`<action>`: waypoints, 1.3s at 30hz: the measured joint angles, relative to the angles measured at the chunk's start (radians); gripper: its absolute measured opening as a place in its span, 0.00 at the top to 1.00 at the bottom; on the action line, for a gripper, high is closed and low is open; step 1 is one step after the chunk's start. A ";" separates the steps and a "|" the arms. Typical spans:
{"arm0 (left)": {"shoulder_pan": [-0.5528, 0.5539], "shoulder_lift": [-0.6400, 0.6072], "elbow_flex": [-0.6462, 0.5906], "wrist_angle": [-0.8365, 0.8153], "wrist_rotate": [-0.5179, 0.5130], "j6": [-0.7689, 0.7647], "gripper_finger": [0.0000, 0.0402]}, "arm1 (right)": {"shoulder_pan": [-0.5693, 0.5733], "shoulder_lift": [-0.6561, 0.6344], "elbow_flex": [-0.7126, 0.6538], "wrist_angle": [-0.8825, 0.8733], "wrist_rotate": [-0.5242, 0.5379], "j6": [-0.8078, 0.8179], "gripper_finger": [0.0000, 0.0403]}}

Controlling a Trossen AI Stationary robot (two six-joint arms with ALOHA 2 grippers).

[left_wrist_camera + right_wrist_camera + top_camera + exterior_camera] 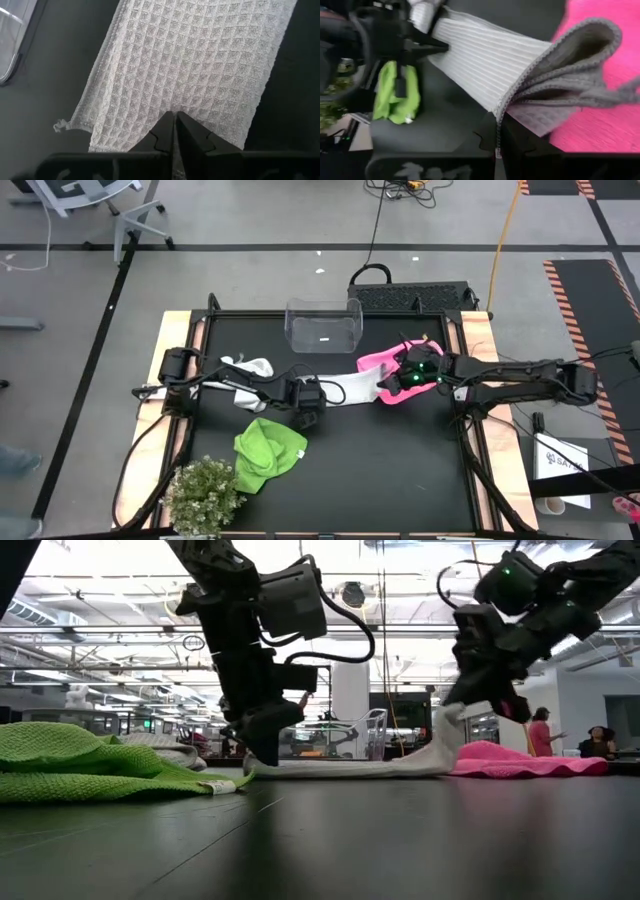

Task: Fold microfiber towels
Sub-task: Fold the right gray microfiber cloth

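A white waffle-weave towel [348,388] lies stretched across the table's middle between my two grippers. My left gripper [262,752] is shut on its left end, down at the table top. My right gripper [492,708] is shut on its right end, raised above the table. A pink towel [380,360] lies bunched under and behind the right gripper. Left of the held towel, a second white towel [248,368] sits crumpled beneath the left arm. A lime green towel [266,452] rests rumpled near the front. My left gripper has its two fingers shut on the middle of the white towel's left end edge [175,106]. It comes slanting down from the table's left. That end stays low on the table, spread flat. My right gripper pinches the towel's right end by a stitched edge [506,106], where several layers curl together. That end [455,728] is lifted clear of the table, while the towel's middle [350,768] still lies on it.
A clear plastic bin [323,326] stands at the far middle of the table. A small bushy plant [205,496] sits at the near left corner. Bare black table top [390,470] stretches along the near right. People show in the room beyond.
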 joint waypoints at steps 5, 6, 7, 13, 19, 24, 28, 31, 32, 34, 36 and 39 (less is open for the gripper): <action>0.000 0.000 0.000 0.015 0.008 0.008 0.94 | 0.035 0.109 0.104 0.045 -0.001 -0.031 1.00; 0.000 0.000 0.000 0.016 0.008 0.011 0.94 | 0.041 0.138 0.127 0.046 -0.002 -0.042 1.00; 0.000 0.000 0.000 0.018 0.008 0.016 0.94 | 0.048 0.169 0.153 0.047 -0.003 -0.051 1.00; 0.000 0.002 -0.001 0.073 0.016 0.023 0.94 | 0.082 0.364 0.300 0.052 -0.012 -0.096 1.00; 0.000 0.002 -0.001 0.075 0.013 0.032 0.94 | 0.109 0.532 0.437 0.150 -0.079 -0.116 1.00; 0.001 0.002 -0.003 0.092 0.007 0.056 0.94 | 0.130 0.631 0.505 0.188 -0.112 -0.123 1.00; 0.004 0.002 -0.003 0.114 0.005 0.060 0.94 | 0.142 0.670 0.513 0.193 -0.113 -0.105 1.00; 0.005 0.003 -0.003 0.111 0.005 0.061 0.94 | 0.149 0.678 0.511 0.199 -0.112 -0.089 1.00; 0.005 0.001 -0.003 0.106 0.004 0.061 0.94 | 0.149 0.679 0.511 0.203 -0.111 -0.089 1.00; 0.006 -0.017 -0.003 0.078 0.004 0.061 0.94 | 0.149 0.680 0.511 0.217 -0.110 -0.089 1.00; 0.005 -0.055 -0.003 0.038 0.003 0.061 0.94 | 0.150 0.677 0.511 0.227 -0.115 -0.089 1.00; -0.002 -0.132 -0.002 -0.036 -0.004 0.048 0.94 | 0.151 0.677 0.512 0.228 -0.121 -0.092 1.00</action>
